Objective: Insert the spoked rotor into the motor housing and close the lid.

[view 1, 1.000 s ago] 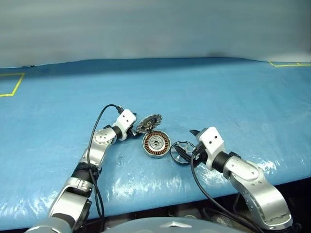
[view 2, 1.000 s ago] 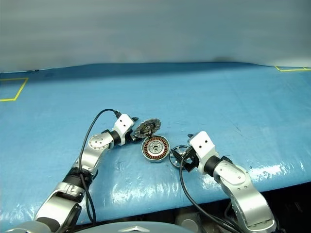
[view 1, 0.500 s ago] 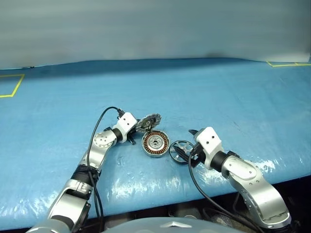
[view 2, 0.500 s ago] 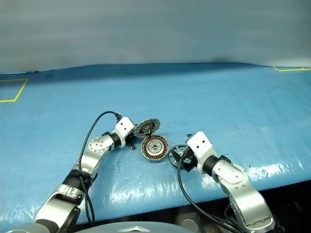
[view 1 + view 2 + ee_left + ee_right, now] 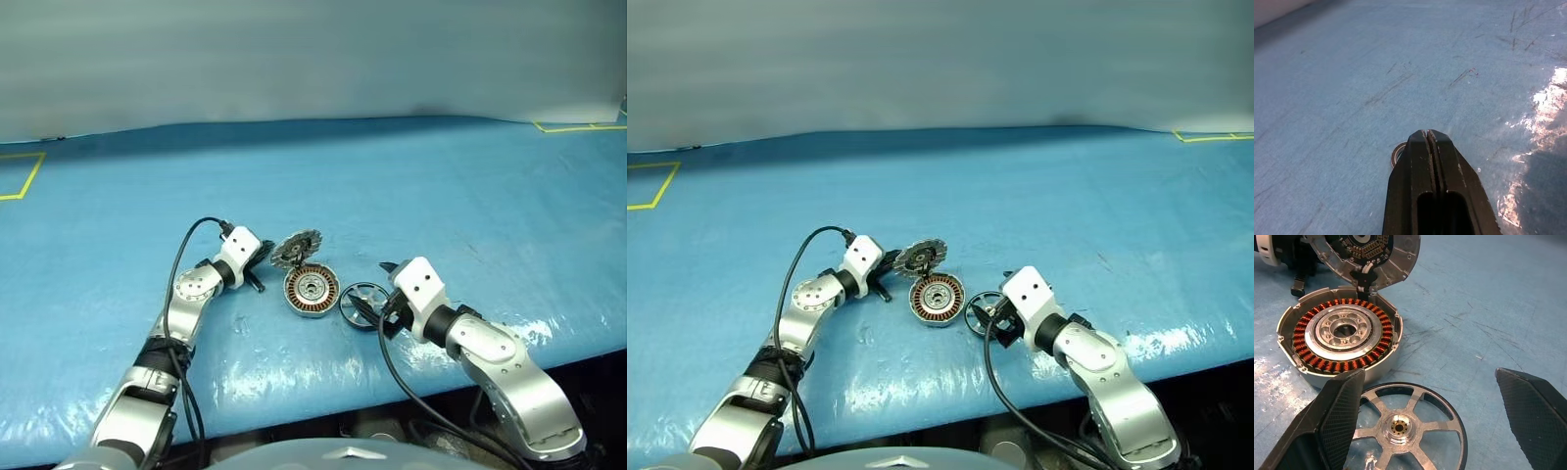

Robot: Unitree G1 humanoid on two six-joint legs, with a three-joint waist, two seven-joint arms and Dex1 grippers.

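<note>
I noted left gripper [image 5: 1431, 139] pressed together on nothing, right gripper [image 5: 1430, 396] spread wide over spoked rotor [image 5: 1405, 423], motor housing [image 5: 1342, 340] beside it, lid [image 5: 1376, 254] tilted up.

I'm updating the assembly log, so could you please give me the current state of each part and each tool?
motor housing: open, windings exposed, no rotor inside.
lid: raised, tilted up behind the housing, inner face showing.
spoked rotor: lying flat on the table beside the housing, not gripped.
left tool: shut, holding nothing.
right tool: open, fingers either side of the rotor.
</note>
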